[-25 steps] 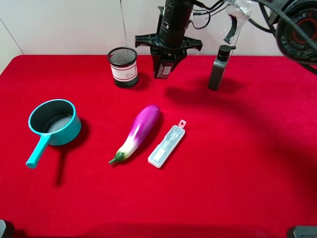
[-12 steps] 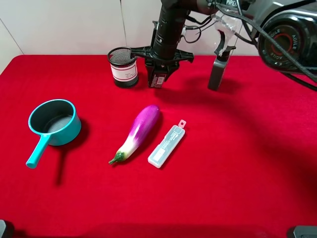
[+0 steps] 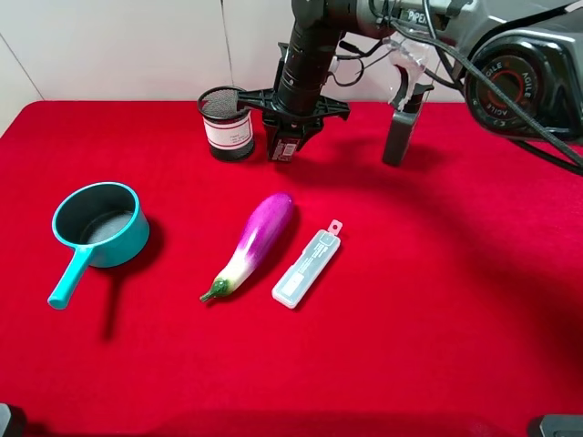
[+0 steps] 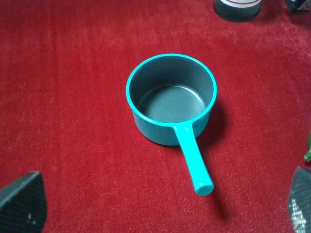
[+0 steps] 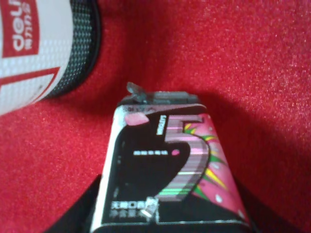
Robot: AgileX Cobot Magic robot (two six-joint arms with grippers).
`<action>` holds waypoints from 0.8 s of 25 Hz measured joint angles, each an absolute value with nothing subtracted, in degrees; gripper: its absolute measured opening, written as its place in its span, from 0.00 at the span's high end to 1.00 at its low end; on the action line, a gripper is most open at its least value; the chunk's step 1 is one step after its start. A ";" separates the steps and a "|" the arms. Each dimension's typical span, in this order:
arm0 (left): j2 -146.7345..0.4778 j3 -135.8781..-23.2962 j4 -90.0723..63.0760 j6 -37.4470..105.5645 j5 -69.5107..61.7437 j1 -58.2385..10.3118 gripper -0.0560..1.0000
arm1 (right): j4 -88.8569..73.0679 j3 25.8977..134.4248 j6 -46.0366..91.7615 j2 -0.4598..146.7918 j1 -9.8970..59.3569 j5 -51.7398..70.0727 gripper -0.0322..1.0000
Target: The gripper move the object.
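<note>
Exterior high shows right fingers [image 5: 81, 214] gripping the black box [image 3: 283, 148], seemingly just above red cloth [image 3: 437, 300].

Exterior high: mounted high at the near side, angled down over the whole red table [image 3: 437, 346] toward the white back wall [image 3: 118, 45]; distant. Left wrist: aimed steeply down, moderately near the teal saucepan [image 4: 170, 102], with the mesh cup [image 4: 237, 8] cut off at the frame edge; both shared with the high view. Right wrist: very close on the object [image 5: 167, 170], low over the cloth, beside the mesh cup; both shared with the high view.
</note>
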State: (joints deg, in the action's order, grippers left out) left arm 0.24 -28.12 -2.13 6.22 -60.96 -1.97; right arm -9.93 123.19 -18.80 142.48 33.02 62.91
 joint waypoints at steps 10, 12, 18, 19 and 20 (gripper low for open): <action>0.24 -28.12 -2.13 6.22 -60.96 -1.97 0.02 | -10.06 123.19 -18.80 142.54 33.02 62.19 0.64; 0.24 -28.12 -2.13 6.22 -60.96 -1.97 0.02 | -10.34 123.19 -18.80 142.54 33.02 62.06 0.61; 0.24 -28.12 -2.13 6.22 -60.96 -1.97 0.02 | -11.75 123.19 -18.85 142.54 33.02 61.74 0.45; 0.24 -28.12 -2.13 6.22 -60.96 -1.97 0.02 | -11.96 123.19 -18.85 142.54 33.02 61.61 0.42; 0.24 -28.12 -2.13 6.22 -60.96 -1.97 0.02 | -12.12 123.19 -18.85 142.54 33.02 61.61 0.40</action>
State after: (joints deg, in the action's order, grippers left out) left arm 0.24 -28.12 -2.13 6.22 -60.96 -1.97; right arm -12.12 123.19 -18.85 142.54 33.02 61.61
